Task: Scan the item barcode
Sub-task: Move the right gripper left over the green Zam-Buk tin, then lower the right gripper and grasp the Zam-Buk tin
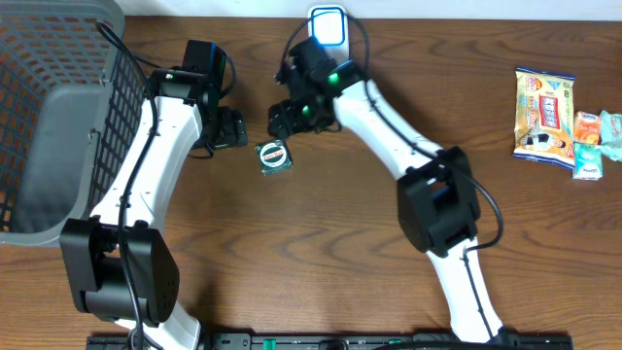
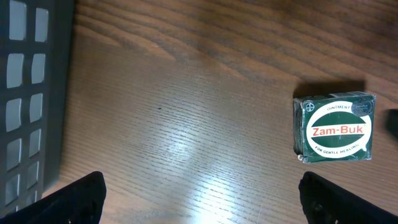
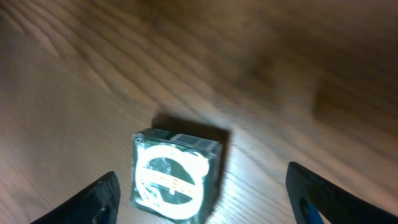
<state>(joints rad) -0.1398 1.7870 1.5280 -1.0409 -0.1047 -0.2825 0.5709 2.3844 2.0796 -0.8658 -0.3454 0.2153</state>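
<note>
Both your left tool [image 1: 227, 128] and right tool [image 1: 292, 119] are wide open, holding nothing. Lower the right one over the green box [image 1: 274, 157], a finger each side, then squeeze gently.

On the top face of the small dark green cardboard box [image 2: 336, 129], a white oval label is printed. "Zam-Buk" is written across it in red, "OINTMENT" is set above in small green capitals, and "FOR GENTLE HEALING" is curved below. A small round emblem at one corner cannot be read. On the colourful snack packets [image 1: 544, 114] near the right edge of the brown wooden table [image 1: 321, 253], the print is too small to be read.
</note>
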